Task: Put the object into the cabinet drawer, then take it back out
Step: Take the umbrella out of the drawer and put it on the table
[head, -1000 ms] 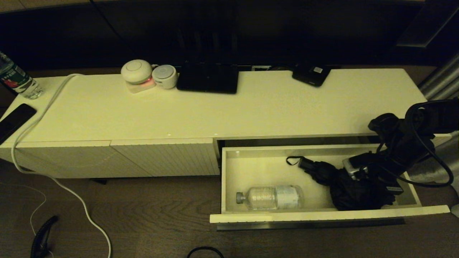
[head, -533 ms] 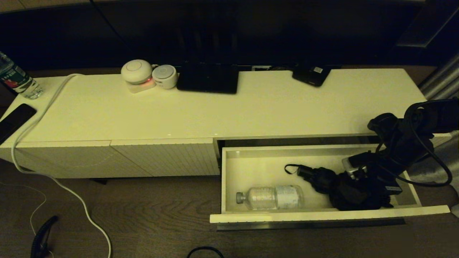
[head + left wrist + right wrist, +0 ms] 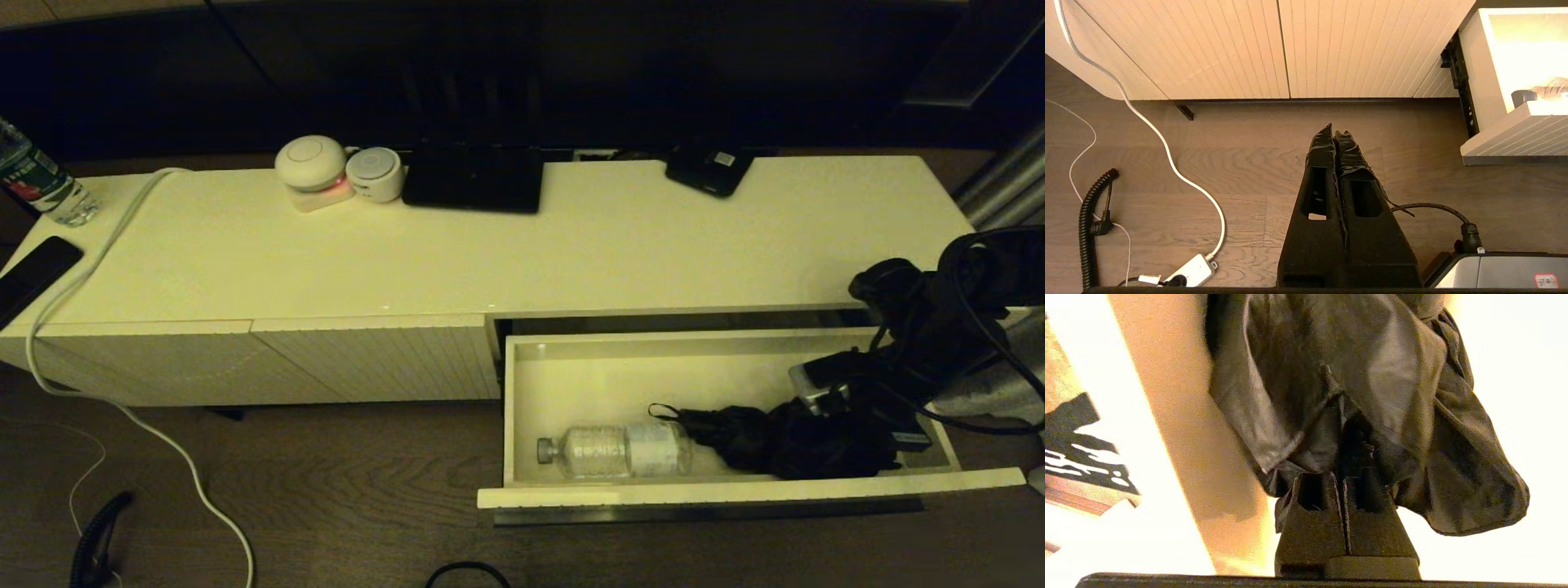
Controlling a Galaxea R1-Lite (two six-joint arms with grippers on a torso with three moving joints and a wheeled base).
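The folded black umbrella (image 3: 784, 445) lay in the open cabinet drawer (image 3: 735, 492), just beside a plastic bottle (image 3: 612, 449). The right gripper (image 3: 1345, 457) had its fingers pinched together on the loose canopy fabric. Soft, light cloth would likely slip or sag; the stiff handle (image 3: 694, 418) looked the surer hold. The left gripper (image 3: 1335, 134) hung shut above the floor.

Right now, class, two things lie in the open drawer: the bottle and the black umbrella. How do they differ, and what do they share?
The bottle is clear and rigid with a grey cap; the umbrella is black, soft, crumpled fabric. The bottle lies untouched toward the drawer's left; the umbrella lies right, with the right gripper shut on its folds. The bottle's cap points left; the umbrella's strap end points toward the bottle. Both lie on their sides in the drawer.
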